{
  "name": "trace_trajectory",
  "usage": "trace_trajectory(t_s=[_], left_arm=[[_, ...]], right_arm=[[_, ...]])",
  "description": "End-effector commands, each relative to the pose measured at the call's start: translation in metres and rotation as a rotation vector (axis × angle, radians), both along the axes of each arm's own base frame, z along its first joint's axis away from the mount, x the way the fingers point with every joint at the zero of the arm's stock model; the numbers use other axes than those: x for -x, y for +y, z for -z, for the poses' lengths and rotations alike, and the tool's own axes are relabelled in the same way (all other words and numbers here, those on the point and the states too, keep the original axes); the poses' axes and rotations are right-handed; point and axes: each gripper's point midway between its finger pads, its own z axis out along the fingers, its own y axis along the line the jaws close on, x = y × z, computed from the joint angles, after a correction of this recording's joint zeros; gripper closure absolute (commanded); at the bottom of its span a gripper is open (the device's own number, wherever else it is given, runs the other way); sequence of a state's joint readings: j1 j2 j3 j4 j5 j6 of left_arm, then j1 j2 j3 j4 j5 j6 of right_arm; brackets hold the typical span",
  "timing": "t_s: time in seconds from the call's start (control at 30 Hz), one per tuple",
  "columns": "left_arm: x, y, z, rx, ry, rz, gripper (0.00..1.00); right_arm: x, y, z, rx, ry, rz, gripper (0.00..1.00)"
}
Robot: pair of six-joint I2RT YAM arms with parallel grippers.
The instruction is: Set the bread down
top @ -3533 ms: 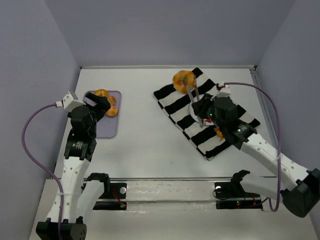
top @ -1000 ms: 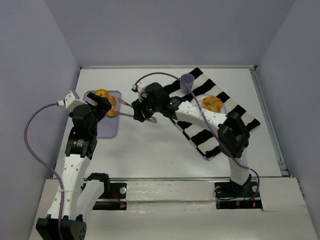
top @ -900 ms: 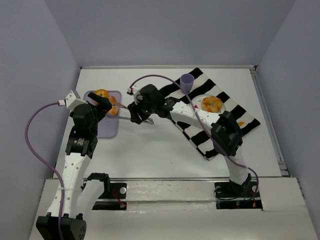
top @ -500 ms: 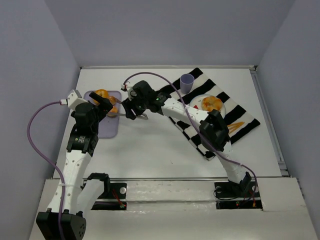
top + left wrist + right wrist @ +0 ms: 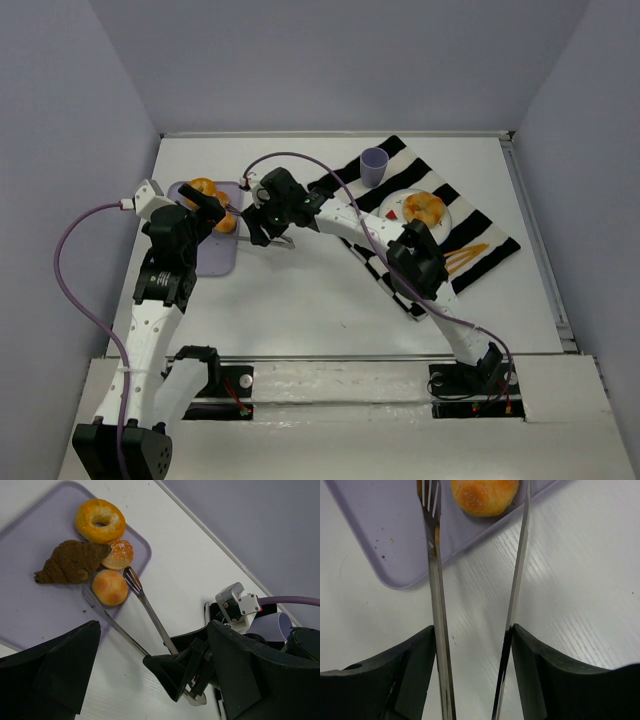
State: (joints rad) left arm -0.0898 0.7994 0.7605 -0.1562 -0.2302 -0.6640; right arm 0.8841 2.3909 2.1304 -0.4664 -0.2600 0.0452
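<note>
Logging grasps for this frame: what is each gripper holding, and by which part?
The right gripper holds the metal tongs by their handle end, both arms between its fingers. The left gripper holds nothing.

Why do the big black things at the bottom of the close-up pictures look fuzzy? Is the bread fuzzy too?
Left wrist view: the left fingers are near the lens, so slightly soft; the bread on the tray is crisp. Right wrist view: the right fingers likewise, and the tongs glint. Top view: even light, faint shadows.

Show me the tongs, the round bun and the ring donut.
tongs [image 5: 151,614], left wrist view, upper arm's shaft.
round bun [image 5: 109,587], left wrist view, top crust.
ring donut [image 5: 84,525], left wrist view, left rim.
</note>
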Motion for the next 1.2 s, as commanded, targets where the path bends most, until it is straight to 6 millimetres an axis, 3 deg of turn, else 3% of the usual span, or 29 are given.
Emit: trace_trajectory(t_s=[0.0,0.1,0.13,0.17,0.27,0.37,0.4,0.43,0.6,0.63,0.67,0.7,0.73,0.77,0.8,0.83,0.87,0.9,0.93,0.97,1.0,1.03,1.07,1.13,1.17], left_arm=[[-0.002,0.003,-0.020,0.002,-0.058,-0.021,0.01],[-0.001,0.004,-0.021,0.003,-0.061,-0.024,0.01],[-0.001,0.004,-0.020,0.002,-0.060,-0.024,0.01],[-0.001,0.004,-0.020,0.002,-0.060,-0.024,0.01],[0.000,0.004,-0.020,0.000,-0.058,-0.025,0.01],[0.000,0.005,-0.021,0.000,-0.063,-0.028,0.01],[0.001,0.005,-0.021,0.000,-0.064,-0.028,0.01],[0.001,0.005,-0.021,0.000,-0.064,-0.028,0.01],[0.002,0.004,-0.022,0.004,-0.069,-0.023,0.01],[0.002,0.004,-0.022,0.004,-0.069,-0.023,0.01],[0.003,0.003,-0.023,0.005,-0.072,-0.021,0.01],[0.003,0.003,-0.023,0.005,-0.072,-0.020,0.01],[0.003,0.003,-0.023,0.005,-0.072,-0.021,0.01],[0.002,0.003,-0.023,0.005,-0.074,-0.020,0.01],[0.002,0.003,-0.023,0.006,-0.074,-0.017,0.01],[0.002,0.003,-0.024,0.006,-0.075,-0.017,0.01],[0.002,0.002,-0.024,0.007,-0.075,-0.015,0.01],[0.002,0.002,-0.024,0.007,-0.075,-0.014,0.01],[0.003,0.002,-0.024,0.008,-0.076,-0.011,0.01],[0.003,0.001,-0.024,0.009,-0.078,-0.009,0.01],[0.003,0.001,-0.025,0.009,-0.081,-0.009,0.01],[0.003,0.001,-0.026,0.009,-0.084,-0.009,0.01],[0.003,0.001,-0.026,0.010,-0.082,-0.006,0.01],[0.003,0.000,-0.025,0.012,-0.082,0.000,0.01],[0.002,-0.001,-0.024,0.012,-0.081,0.002,0.01]], right_arm=[[0.006,0.007,-0.017,-0.030,-0.006,-0.002,0.35],[0.006,0.007,-0.018,-0.032,0.000,0.005,0.41],[0.006,0.008,-0.020,-0.036,0.000,0.009,0.46],[0.004,0.008,-0.021,-0.037,-0.004,0.019,0.58],[0.002,0.008,-0.036,-0.059,-0.014,0.040,0.70],[0.011,0.010,-0.053,-0.090,-0.022,0.020,0.72],[0.013,0.010,-0.077,-0.130,-0.045,0.014,0.74],[0.020,0.007,-0.076,-0.133,-0.030,-0.002,0.74],[0.036,-0.013,-0.125,-0.242,-0.086,0.015,0.74],[0.040,-0.024,-0.150,-0.276,-0.118,0.035,0.74],[0.035,-0.034,-0.153,-0.269,-0.143,0.095,0.74],[0.038,-0.047,-0.136,-0.231,-0.131,0.131,0.74],[0.034,-0.060,-0.137,-0.234,-0.134,0.182,0.74],[0.030,-0.080,-0.157,-0.256,-0.167,0.254,0.74],[0.030,-0.093,-0.159,-0.268,-0.150,0.307,0.74],[0.026,-0.118,-0.135,-0.230,-0.125,0.363,0.75],[0.021,-0.139,-0.132,-0.220,-0.132,0.438,0.75],[0.023,-0.161,-0.151,-0.265,-0.138,0.501,0.74],[0.017,-0.197,-0.122,-0.206,-0.117,0.596,0.74],[0.016,-0.217,-0.118,-0.207,-0.109,0.653,0.74],[0.011,-0.254,-0.134,-0.259,-0.117,0.752,0.74],[0.021,-0.262,-0.129,-0.262,-0.105,0.762,0.74],[0.020,-0.296,-0.105,-0.225,-0.080,0.857,0.73],[0.027,-0.330,-0.109,-0.233,-0.104,0.937,0.72],[0.028,-0.350,-0.099,-0.209,-0.102,1.000,0.71]])
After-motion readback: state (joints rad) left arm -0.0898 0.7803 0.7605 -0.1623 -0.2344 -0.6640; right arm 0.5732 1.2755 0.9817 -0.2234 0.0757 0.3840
